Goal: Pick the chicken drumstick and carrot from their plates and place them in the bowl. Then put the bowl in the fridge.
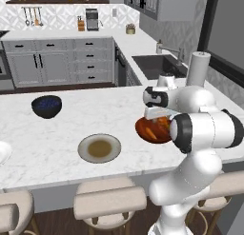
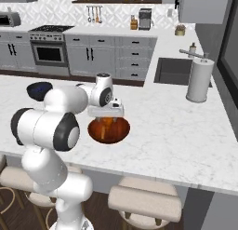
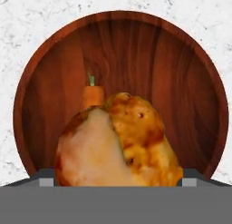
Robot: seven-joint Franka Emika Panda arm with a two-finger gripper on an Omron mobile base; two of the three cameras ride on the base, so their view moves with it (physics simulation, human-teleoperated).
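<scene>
We are hovering our gripper [image 3: 118, 182] directly over the bowl [image 3: 190, 73], seemingly pinching the chicken drumstick [image 3: 122, 141]; the carrot [image 3: 93, 95] is peeking out at its 11 o'clock.

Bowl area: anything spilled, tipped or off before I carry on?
Nothing stands out. The bowl sits level on the marble counter, the carrot lies inside it, and the chicken drumstick is between the gripper fingertips right above the bowl. The olive-centred plate sits flat, with no food on it.
</scene>
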